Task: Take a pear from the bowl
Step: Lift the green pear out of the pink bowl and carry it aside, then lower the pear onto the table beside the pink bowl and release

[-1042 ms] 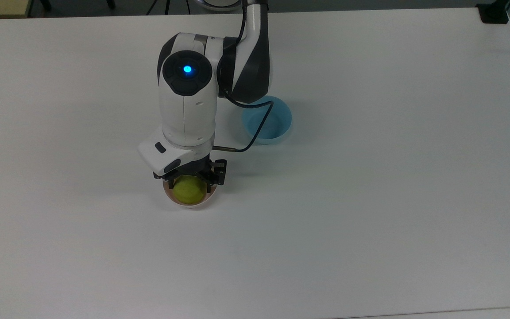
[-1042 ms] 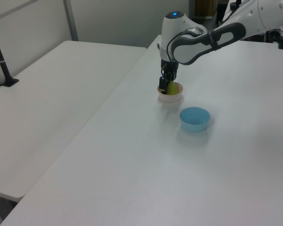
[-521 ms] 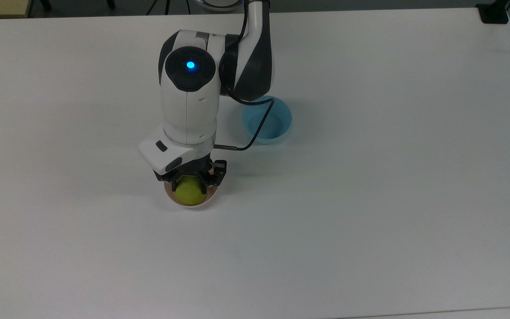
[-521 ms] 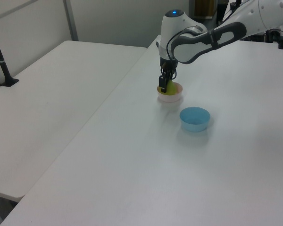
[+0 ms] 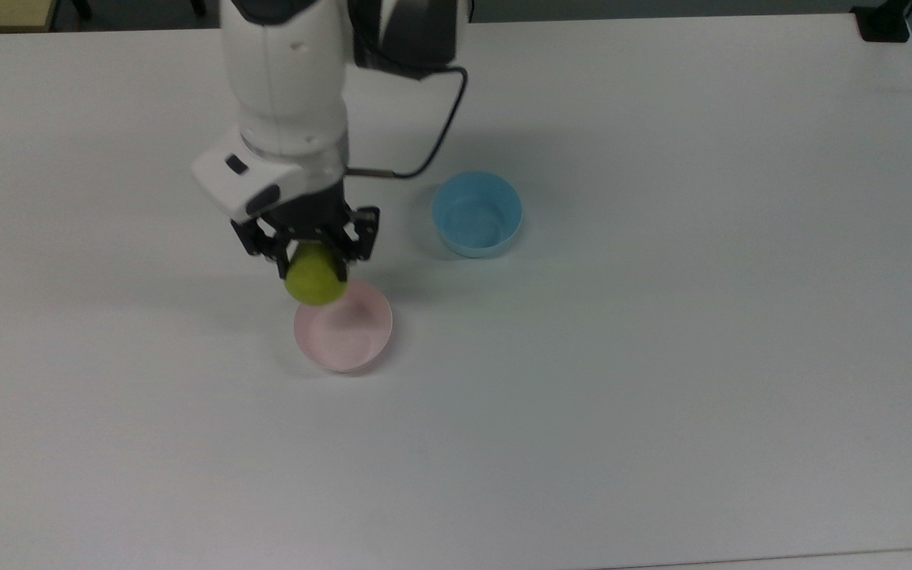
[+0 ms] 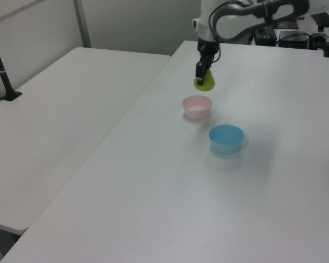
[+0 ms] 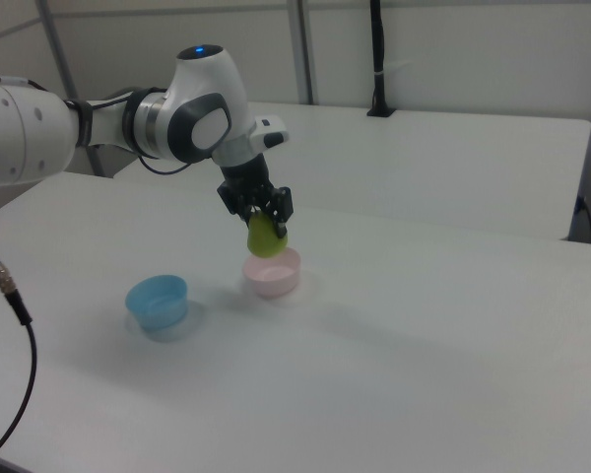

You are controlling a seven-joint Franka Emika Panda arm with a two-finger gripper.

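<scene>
The yellow-green pear (image 5: 315, 279) (image 6: 205, 82) (image 7: 267, 236) hangs in the air, pinched near its narrow top by my gripper (image 5: 312, 253) (image 6: 200, 70) (image 7: 258, 211), which is shut on it. The pale pink bowl (image 5: 343, 328) (image 6: 197, 106) (image 7: 272, 272) stands on the white table just below the pear, with nothing inside it. In the right view the pear hovers a little above the bowl's rim without touching it.
A light blue bowl (image 5: 477, 214) (image 6: 226, 138) (image 7: 158, 299) stands on the table to the top view's right of the pink one. A second white table (image 6: 55, 126) adjoins on the left view's left. A black cable (image 7: 10, 335) crosses the right view's lower left.
My gripper has risen out of the pink bowl with the pear in its grasp. The bowl stays where it was and is now uncovered.
</scene>
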